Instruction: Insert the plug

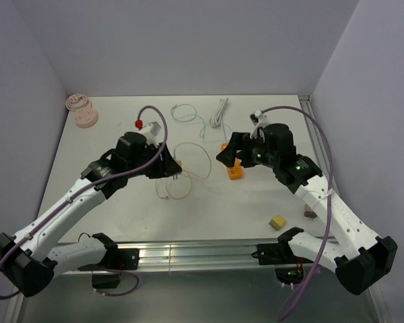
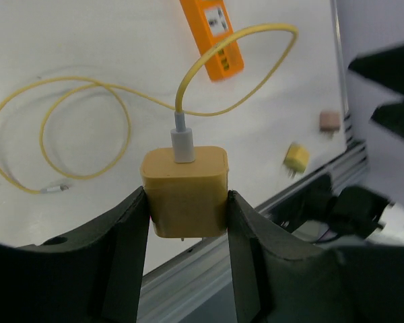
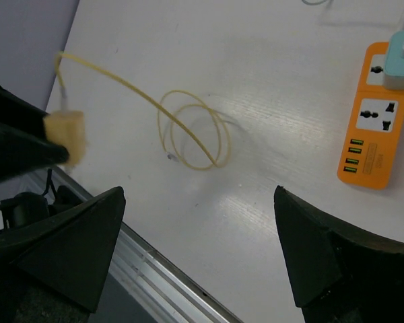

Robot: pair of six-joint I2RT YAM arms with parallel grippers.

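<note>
My left gripper (image 1: pixel 170 165) is shut on a yellow plug block (image 2: pixel 185 192) and holds it above the table, its prongs pointing back between my fingers. A white connector joins the block to a yellow cable (image 2: pixel 60 134) that coils on the table. The orange power strip (image 1: pixel 233 168) lies at the table's middle; it also shows in the left wrist view (image 2: pixel 212 37) and the right wrist view (image 3: pixel 374 141), where a light-blue plug (image 3: pixel 398 64) sits in its far socket. My right gripper (image 1: pixel 225 156) is open and empty above the table, next to the strip.
A small yellow adapter (image 1: pixel 277 222) and a brown one (image 1: pixel 310 214) lie at the front right. A pink round object (image 1: pixel 82 113) sits at the back left, a red piece (image 1: pixel 139 124) is on my left arm's wrist, and white cables (image 1: pixel 219 111) lie at the back. A metal rail (image 1: pixel 195 254) runs along the front edge.
</note>
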